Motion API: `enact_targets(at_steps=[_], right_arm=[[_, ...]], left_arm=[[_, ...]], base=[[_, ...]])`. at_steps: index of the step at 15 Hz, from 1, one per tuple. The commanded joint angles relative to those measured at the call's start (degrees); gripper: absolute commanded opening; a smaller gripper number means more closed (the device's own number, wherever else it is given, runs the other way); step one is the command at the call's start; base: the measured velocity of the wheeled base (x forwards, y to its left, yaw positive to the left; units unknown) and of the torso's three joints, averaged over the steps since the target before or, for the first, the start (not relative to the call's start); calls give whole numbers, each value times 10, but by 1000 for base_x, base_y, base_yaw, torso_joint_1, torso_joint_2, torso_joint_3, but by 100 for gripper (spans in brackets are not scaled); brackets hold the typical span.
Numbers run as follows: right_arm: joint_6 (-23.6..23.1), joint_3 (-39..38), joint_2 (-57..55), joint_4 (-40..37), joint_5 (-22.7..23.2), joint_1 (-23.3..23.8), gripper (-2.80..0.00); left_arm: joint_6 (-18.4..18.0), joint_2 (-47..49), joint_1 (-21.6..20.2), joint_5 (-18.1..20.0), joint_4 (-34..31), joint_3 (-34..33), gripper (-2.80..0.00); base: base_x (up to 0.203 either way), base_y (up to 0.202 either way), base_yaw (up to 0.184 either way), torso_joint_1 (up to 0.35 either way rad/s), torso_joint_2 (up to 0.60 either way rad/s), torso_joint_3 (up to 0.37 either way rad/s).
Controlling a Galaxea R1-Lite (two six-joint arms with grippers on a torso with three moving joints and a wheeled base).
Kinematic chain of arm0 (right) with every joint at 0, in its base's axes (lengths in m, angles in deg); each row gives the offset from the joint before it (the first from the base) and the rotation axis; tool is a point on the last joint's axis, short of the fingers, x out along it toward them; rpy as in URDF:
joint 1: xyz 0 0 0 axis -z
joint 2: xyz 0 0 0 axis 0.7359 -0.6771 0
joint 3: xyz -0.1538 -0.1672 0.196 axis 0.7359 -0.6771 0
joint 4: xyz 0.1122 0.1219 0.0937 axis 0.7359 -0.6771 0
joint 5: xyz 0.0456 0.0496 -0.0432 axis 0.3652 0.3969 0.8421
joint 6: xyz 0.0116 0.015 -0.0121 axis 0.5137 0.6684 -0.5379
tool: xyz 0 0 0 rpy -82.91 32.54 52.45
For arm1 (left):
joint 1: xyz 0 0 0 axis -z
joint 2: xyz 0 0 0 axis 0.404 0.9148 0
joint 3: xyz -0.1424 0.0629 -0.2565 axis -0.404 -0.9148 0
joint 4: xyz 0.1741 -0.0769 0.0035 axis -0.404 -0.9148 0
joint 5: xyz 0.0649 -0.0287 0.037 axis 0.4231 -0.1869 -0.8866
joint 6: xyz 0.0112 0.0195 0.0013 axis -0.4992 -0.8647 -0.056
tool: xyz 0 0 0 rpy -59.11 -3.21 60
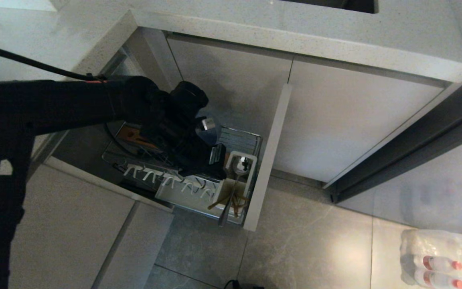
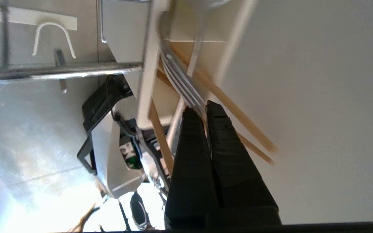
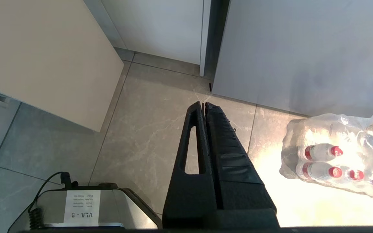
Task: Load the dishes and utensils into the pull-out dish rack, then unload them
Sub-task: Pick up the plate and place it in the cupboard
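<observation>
The pull-out dish rack (image 1: 239, 138) stands drawn out from under the counter. Its white utensil cup (image 1: 251, 176) holds the silver spoon (image 1: 242, 163) and wooden chopsticks (image 1: 237, 200). My left arm reaches over the rack, and the left gripper (image 1: 226, 168) is beside the spoon's bowl. In the left wrist view the left gripper (image 2: 202, 108) is shut on a metal utensil (image 2: 181, 81), with chopsticks (image 2: 238, 111) slanting past it. A bluish dish edge (image 1: 208, 135) peeks out beside the wrist; plate or bowl, I cannot tell. The right gripper (image 3: 203, 104) hangs shut over the floor, holding nothing.
The rack's pale front panel (image 1: 269, 160) stands just right of the cup. White hooks (image 1: 167, 178) line the rack's near side. A wrapped pack of water bottles (image 1: 443, 257) lies on the floor at the right. The robot's base (image 3: 83, 207) is below the right gripper.
</observation>
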Motion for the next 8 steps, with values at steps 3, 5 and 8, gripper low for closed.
enact_targets(at_steps=[3, 5, 8], right_arm=[[0, 0, -1, 0, 0, 0, -280], [0, 0, -1, 0, 0, 0, -280], [0, 0, -1, 0, 0, 0, -280]], left_arm=[[2, -71, -2, 1, -14, -1, -280], [2, -106, -2, 1, -23, -1, -280], [3, -162, -5, 2, -35, -1, -280]], base=[[0, 0, 0, 0, 0, 0], [0, 0, 0, 0, 0, 0], [0, 0, 0, 0, 0, 0]])
